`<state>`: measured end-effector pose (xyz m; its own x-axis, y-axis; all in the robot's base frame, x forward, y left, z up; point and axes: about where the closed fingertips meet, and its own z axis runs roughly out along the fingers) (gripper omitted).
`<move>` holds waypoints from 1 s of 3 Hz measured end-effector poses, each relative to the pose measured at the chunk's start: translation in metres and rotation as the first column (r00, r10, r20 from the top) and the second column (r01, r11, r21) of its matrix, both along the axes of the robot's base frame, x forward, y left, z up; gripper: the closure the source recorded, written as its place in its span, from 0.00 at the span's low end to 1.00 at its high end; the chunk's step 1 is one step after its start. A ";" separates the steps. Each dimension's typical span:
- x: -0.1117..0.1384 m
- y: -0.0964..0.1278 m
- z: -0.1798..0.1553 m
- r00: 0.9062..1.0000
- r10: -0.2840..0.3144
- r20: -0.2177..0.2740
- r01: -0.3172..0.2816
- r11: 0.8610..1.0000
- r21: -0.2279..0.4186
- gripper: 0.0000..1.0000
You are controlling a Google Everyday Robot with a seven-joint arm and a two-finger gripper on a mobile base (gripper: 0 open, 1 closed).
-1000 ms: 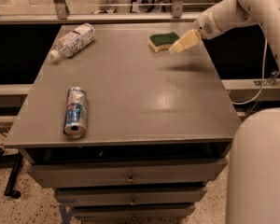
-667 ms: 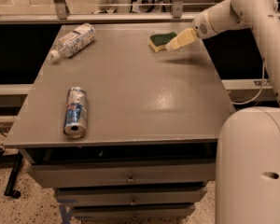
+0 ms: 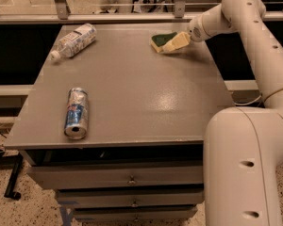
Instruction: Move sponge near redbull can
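Observation:
The sponge [image 3: 162, 40], dark green on top with a yellow base, lies at the far right of the grey table [image 3: 132, 88]. My gripper [image 3: 173, 43] reaches in from the right and sits right at the sponge's right side, its cream fingers [image 3: 177, 40] over or against it. The redbull can [image 3: 77, 113], silver and blue and dented, lies on its side near the table's front left, far from the sponge.
A clear plastic bottle [image 3: 74, 41] with a white cap lies on its side at the far left. My white arm [image 3: 254, 41] and base [image 3: 245, 168] fill the right side. Drawers [image 3: 127, 178] sit below the tabletop. A metal rail [image 3: 132, 17] runs behind.
My arm has swung left and the gripper has closed in on the sponge. The sponge, can and bottle have not moved.

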<state>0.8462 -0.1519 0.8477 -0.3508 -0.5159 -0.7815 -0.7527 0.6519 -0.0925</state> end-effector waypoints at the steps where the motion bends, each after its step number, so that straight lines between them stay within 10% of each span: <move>1: 0.001 0.006 -0.003 1.000 0.011 -0.014 -0.011 1.000 0.008 0.41; 3: -0.037 0.018 0.038 0.993 0.122 -0.007 -0.121 0.989 0.083 0.88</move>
